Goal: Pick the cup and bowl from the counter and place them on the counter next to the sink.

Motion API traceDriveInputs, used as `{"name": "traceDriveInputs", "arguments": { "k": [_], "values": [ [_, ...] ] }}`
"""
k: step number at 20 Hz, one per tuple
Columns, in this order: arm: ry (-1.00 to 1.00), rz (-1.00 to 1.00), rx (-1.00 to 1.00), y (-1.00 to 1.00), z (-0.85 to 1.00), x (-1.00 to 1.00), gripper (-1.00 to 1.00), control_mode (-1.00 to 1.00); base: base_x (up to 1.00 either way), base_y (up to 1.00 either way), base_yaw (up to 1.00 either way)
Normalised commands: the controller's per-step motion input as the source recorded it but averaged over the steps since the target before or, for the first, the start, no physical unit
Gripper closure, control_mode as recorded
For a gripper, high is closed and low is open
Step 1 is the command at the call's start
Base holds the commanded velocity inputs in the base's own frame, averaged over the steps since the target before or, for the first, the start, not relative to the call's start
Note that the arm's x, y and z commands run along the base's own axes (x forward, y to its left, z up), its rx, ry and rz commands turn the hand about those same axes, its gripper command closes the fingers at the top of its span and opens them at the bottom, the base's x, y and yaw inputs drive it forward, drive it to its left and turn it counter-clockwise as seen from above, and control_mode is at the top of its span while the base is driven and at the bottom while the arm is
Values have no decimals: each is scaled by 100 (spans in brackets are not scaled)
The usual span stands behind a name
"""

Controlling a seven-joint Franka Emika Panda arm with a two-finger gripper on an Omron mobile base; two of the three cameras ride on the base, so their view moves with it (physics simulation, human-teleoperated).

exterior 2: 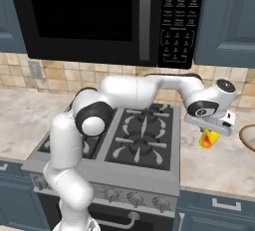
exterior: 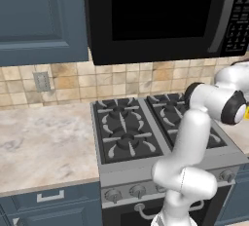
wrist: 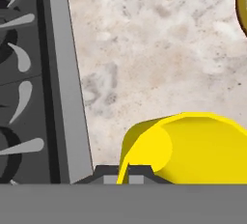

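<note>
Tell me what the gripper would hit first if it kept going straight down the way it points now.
The gripper, shut on the cup, points down at bare counter right of the stove. The cup's bottom would likely touch the counter first; the bowl sits off to the side.

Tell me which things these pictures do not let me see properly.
- Tan-rimmed shallow bowl: cut by the right edge in the right base view, and again in the hand view's upper right corner.
- Small yellow cup: its top is hidden under the tool.
- Tool finger tips: covered by the cup in the hand view.
</note>
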Motion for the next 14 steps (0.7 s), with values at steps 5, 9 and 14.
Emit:
{"name": "traceDriveInputs", "arguments": {
  "k": [5,9,14],
  "values": [
    [-11,-1,-3,30,8,-77,100,-100,0,0,0],
    [-5,0,-4,31,36,-75,100,-100,0,0,0],
    [-1,0,-9,42,60,-25,100,-100,0,0,0]
  ]
}}
